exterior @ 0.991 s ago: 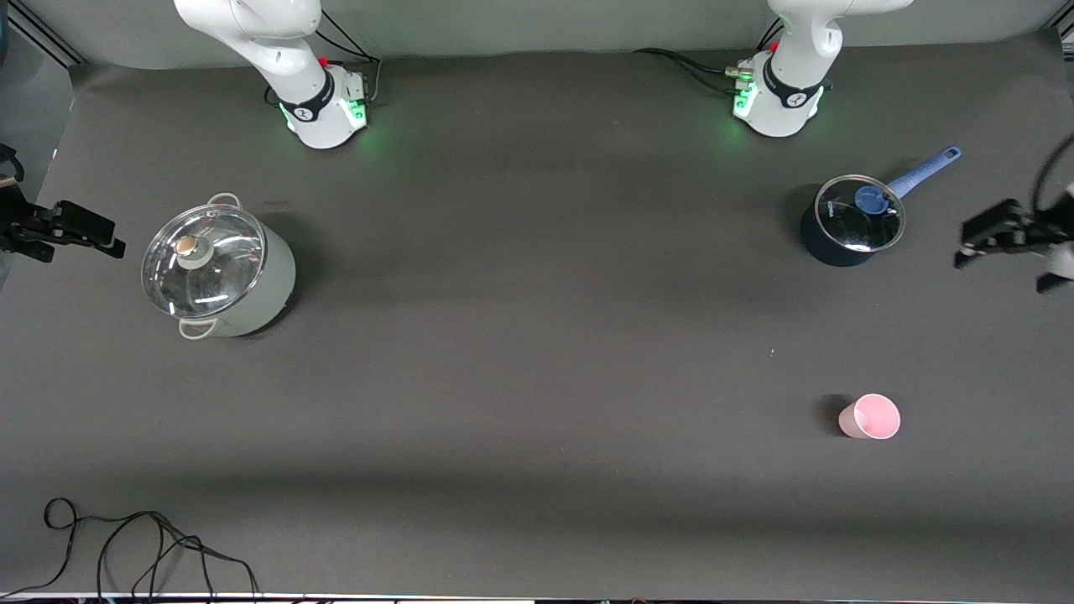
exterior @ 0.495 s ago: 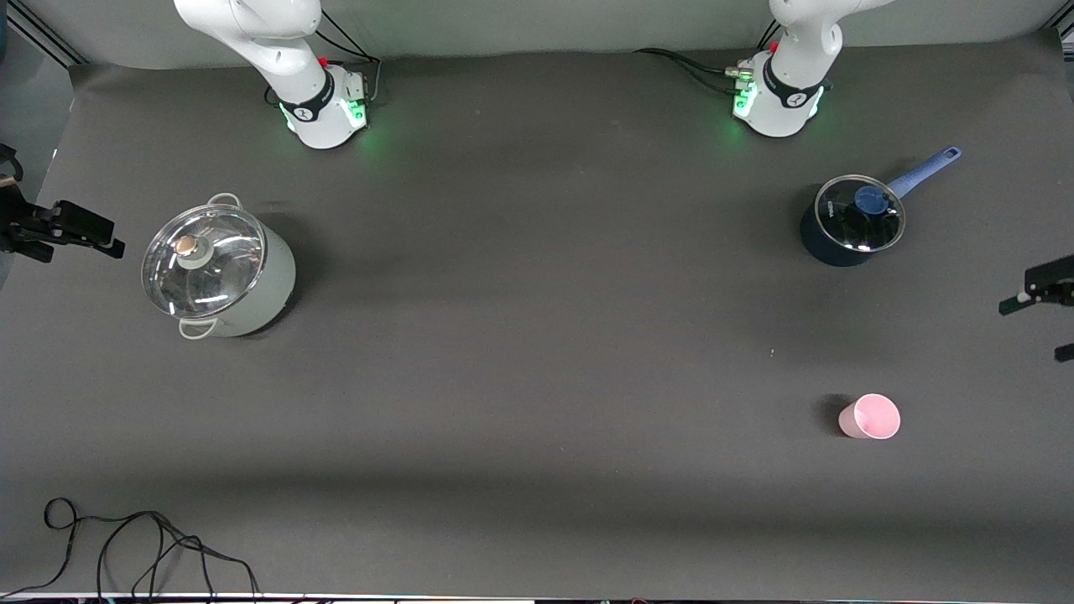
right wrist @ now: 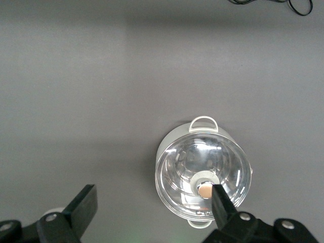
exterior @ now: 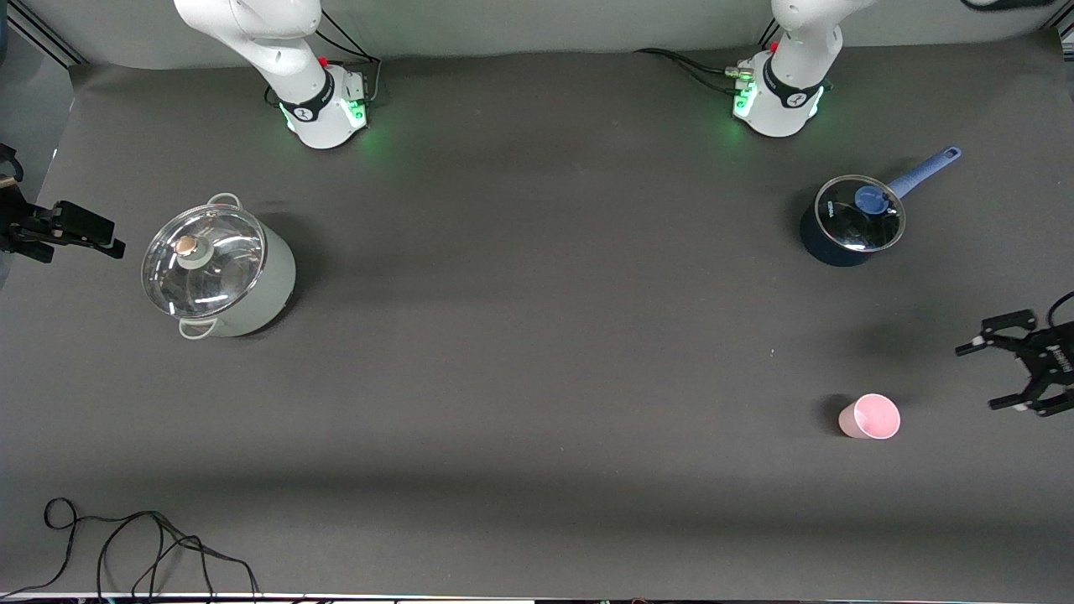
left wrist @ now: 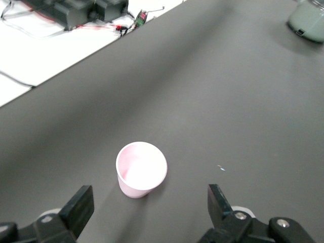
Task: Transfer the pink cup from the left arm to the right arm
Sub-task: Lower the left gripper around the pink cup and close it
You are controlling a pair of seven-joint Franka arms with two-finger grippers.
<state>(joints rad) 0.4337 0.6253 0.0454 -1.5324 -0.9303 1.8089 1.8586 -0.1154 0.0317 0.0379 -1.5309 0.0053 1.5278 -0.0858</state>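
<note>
The pink cup (exterior: 870, 417) is seen standing upright on the dark table (exterior: 537, 335), toward the left arm's end and nearer to the front camera than the small blue saucepan (exterior: 850, 221). Its mouth is turned upward and nothing is touching it.

The left gripper (exterior: 993, 375) is held in the air over the table's edge at the left arm's end, near the cup but apart from it. Its fingers (exterior: 1009, 320) are spread wide and nothing is held between them. In the left wrist view the cup (left wrist: 141, 169) is framed ahead of the gripper (left wrist: 149, 210), with the two black fingers (left wrist: 78, 207) set wide to either side — the cup is not yet between them.

The right gripper (exterior: 63, 231) is kept waiting in the air at the right arm's end of the table, beside the large pale-green pot (exterior: 220, 267). Its fingers are likewise apart and empty, as is shown in the right wrist view, where the gripper (right wrist: 154, 207) is seen above the pot (right wrist: 202, 174) and its glass lid (right wrist: 203, 176).

The saucepan is covered by a glass lid with a blue knob (exterior: 871, 200), its blue handle (exterior: 925, 171) pointed toward the left arm's end. A loose black cable (exterior: 134, 545) is left lying at the table's edge nearest the front camera, toward the right arm's end.
</note>
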